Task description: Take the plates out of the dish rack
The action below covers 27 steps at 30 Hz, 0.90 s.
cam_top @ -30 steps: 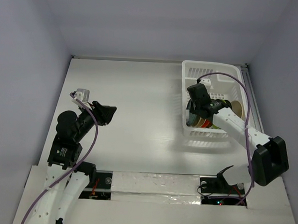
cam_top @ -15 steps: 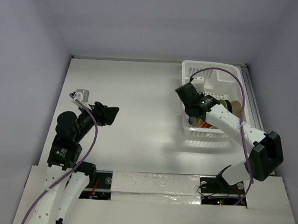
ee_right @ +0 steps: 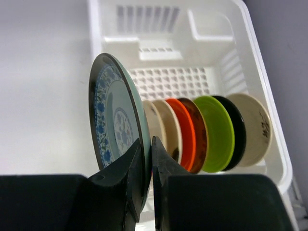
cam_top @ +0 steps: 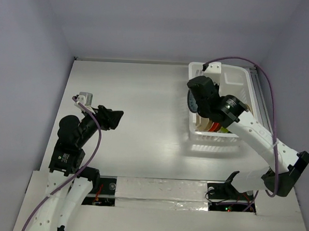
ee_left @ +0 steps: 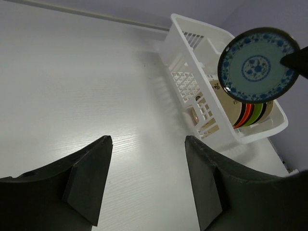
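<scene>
My right gripper (ee_right: 148,144) is shut on the rim of a pale teal plate with blue motifs and a dark edge (ee_right: 118,113); it also shows in the left wrist view (ee_left: 257,65) and the top view (cam_top: 192,101). It holds the plate upright above the near left part of the white dish rack (cam_top: 239,78). Several plates stand on edge in the rack: two cream (ee_right: 166,127), red-orange (ee_right: 185,130), brown patterned (ee_right: 198,134), lime green (ee_right: 216,132), black (ee_right: 236,130) and cream (ee_right: 255,127). My left gripper (ee_left: 147,144) is open and empty over the table at the left (cam_top: 115,116).
The rack (ee_left: 192,45) stands at the back right by the right wall. Bare white table (cam_top: 144,104) lies between the rack and my left arm. Grey walls close the back and both sides.
My right gripper has lifted the blue-motif plate up out of the row in the rack and raised its arm. The left arm has barely moved.
</scene>
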Each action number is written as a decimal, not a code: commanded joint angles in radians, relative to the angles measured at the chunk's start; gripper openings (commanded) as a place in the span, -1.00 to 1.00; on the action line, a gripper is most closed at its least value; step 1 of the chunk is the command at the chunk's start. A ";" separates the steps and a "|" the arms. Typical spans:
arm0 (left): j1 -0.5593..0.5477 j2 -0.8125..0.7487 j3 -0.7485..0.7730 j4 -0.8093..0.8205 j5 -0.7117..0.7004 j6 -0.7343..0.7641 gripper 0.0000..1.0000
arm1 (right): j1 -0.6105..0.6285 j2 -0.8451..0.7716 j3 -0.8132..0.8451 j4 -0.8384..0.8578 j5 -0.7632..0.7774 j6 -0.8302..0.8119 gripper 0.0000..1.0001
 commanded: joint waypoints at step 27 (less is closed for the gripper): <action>-0.005 -0.031 -0.009 0.026 -0.043 -0.014 0.12 | 0.099 0.707 0.079 0.753 -0.751 0.316 -0.86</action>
